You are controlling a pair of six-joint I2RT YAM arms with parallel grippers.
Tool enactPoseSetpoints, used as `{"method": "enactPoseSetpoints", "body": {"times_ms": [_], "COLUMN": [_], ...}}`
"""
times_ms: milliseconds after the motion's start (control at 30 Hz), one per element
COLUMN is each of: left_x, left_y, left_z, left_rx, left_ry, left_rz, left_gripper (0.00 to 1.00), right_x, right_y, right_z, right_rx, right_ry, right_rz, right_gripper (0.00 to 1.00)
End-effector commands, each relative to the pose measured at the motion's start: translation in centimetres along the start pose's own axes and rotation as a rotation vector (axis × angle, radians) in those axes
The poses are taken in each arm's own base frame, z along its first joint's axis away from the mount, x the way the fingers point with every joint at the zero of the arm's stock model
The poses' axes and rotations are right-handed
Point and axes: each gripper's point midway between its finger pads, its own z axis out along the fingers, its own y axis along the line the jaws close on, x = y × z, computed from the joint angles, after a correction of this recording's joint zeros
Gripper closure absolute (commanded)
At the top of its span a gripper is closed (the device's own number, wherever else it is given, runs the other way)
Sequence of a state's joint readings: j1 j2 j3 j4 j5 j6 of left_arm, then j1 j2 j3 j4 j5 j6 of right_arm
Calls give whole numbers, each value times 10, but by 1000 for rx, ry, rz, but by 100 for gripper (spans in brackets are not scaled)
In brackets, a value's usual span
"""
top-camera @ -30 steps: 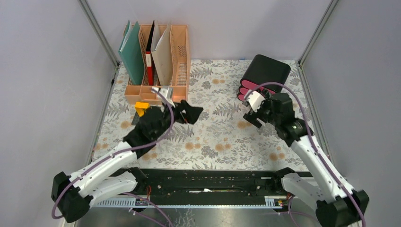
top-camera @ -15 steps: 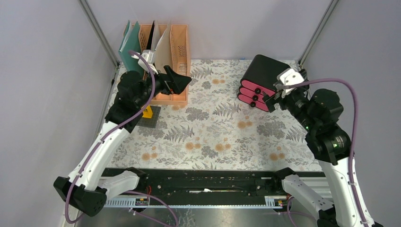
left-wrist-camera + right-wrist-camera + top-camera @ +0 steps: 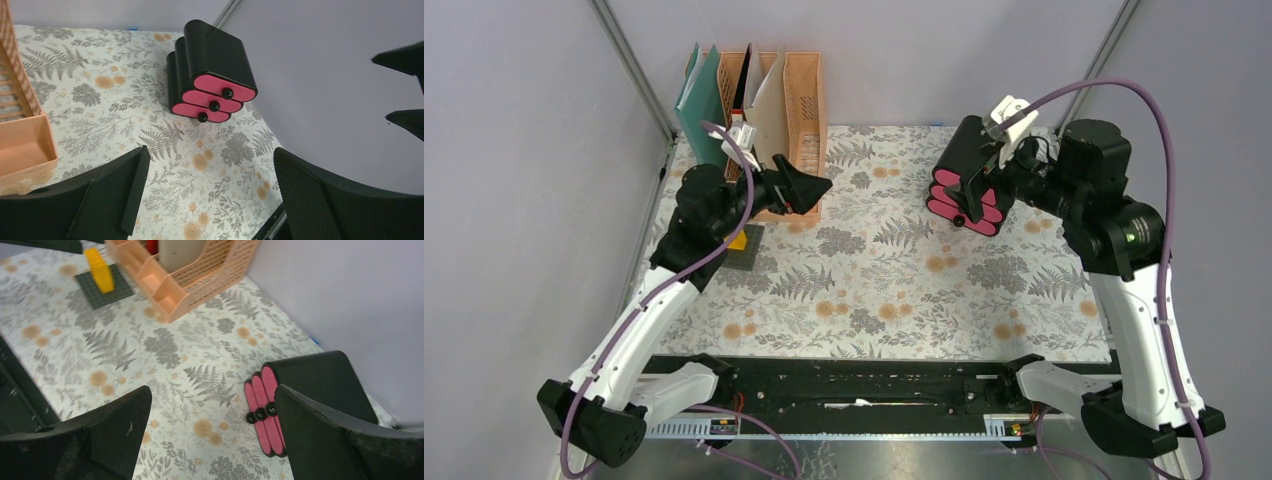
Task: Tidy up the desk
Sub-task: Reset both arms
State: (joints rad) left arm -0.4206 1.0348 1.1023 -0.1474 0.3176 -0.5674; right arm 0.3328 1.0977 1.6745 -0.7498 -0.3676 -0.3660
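Top view: the desk (image 3: 894, 290) ran from under the file rack (image 3: 802, 100) out to the grey walls, with the rack on its far-left corner. The left gripper (image 3: 802, 186) hung over the rack's low front end, jaws spread and empty. The right gripper (image 3: 986, 180) was well right of the rack, at the drawer box (image 3: 972, 172), also spread; I couldn't tell whether it was touching. A yellow block (image 3: 736, 238) sat on a dark baseplate (image 3: 744, 256) just near-left of the rack.

Left wrist: fingers (image 3: 117, 197) were wide apart with nothing between them. The cloth lay flat from the rack's corner across to the drawer box (image 3: 215, 65).

Right wrist: jaws were wide and empty. The printed cloth looked smooth between the rack (image 3: 200, 275) and the box, with no wrinkles showing.

Handling, my read: the top is rigid, fixed and heavy, so there's nothing on it to grab. The cloth is soft and probably loose, and dragging items could bunch it, so lift them rather than slide them. The loose pieces look light and are what to grip. I'd take the block across its narrow sides.
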Motion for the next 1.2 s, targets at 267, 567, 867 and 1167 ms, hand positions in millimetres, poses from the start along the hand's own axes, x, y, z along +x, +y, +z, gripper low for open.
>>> {"method": "enactPoseSetpoints", "body": {"times_ms": [267,567,867,1167], "left_x": [10,9,-17,-83], "left_y": [-20,-39,3,6], "left_z": [4,-4,0,-15], "left_rx": [206,290,-39,-207], "left_ry": [-39,-40,51,-45], "left_rz": [96,175,283,339], "left_gripper": [1,1,1,1], "right_x": [15,12,16,1], "right_y": [-39,-48,-69,-85], "right_z": [9,27,32,15], "right_rx": [-28,-60,93,241], "right_ry": [80,72,50,-33], "right_rz": [103,168,307,318], "right_gripper": [0,0,0,0]}}
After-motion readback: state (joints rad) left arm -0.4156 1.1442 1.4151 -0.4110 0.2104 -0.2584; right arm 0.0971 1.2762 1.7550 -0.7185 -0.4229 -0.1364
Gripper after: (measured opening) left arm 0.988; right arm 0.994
